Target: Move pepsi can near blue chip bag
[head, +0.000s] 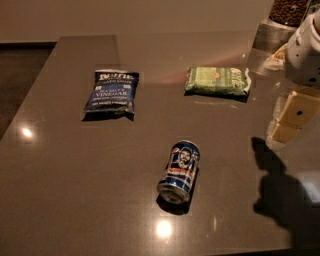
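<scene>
Now the small dark blue metal pepsi can (pixel 180 171), with silver ends, a face picture and a red-and-white band, lies on its side on the glossy grey-brown tabletop (pixel 75 200). It sits in the nearer middle of the surface. One silver end points toward the camera and the face picture is turned upward. Nothing touches the can.

The flat dark blue crinkly chip bag (pixel 111 92), lettered "VINEGAR" in white, lies flat farther back and to the left, well apart from the can. A flat green rectangular snack packet (pixel 216 81) with a white crimped end lies at about the same depth as the bag but to the right, with bare table between the two. The can lies nearer the camera than both, roughly below the gap between them.

The white-and-cream gripper (pixel 292 119) hangs at the right edge of the view, above the table and off to the right of the can, holding nothing that can be seen. Whether it is open or closed cannot be told from this angle. Its dark shadow (pixel 280 192) falls on the tabletop below it, to the right of the can and not reaching it.

In the far right corner stands a clear container of small dark brown pieces (pixel 287 10). Two bright spots of reflected light show on the table, one near the left edge (pixel 26 132) and one just in front of the can (pixel 163 229)
</scene>
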Available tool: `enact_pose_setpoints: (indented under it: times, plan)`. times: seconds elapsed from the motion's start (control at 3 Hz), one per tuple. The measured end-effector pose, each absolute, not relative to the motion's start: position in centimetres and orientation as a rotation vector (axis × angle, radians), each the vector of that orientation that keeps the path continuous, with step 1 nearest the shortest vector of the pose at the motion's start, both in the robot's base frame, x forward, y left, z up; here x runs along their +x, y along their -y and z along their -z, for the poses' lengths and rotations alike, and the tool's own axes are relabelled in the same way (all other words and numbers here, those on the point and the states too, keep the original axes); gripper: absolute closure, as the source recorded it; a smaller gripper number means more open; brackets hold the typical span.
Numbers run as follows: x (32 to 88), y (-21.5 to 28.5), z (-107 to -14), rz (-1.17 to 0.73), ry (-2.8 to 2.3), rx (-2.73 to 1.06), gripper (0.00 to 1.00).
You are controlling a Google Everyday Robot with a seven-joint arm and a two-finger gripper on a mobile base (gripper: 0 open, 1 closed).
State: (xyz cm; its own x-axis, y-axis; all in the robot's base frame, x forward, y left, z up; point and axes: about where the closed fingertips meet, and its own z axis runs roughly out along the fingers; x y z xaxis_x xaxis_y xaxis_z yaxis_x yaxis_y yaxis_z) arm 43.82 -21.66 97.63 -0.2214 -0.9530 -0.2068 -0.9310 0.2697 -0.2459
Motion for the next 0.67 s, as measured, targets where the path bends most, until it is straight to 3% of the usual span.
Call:
enact_pose_setpoints:
  times: [0.67]
  plan:
    - [43.51,20.71,-97.35,0.105,-2.287,-1.679,0.00]
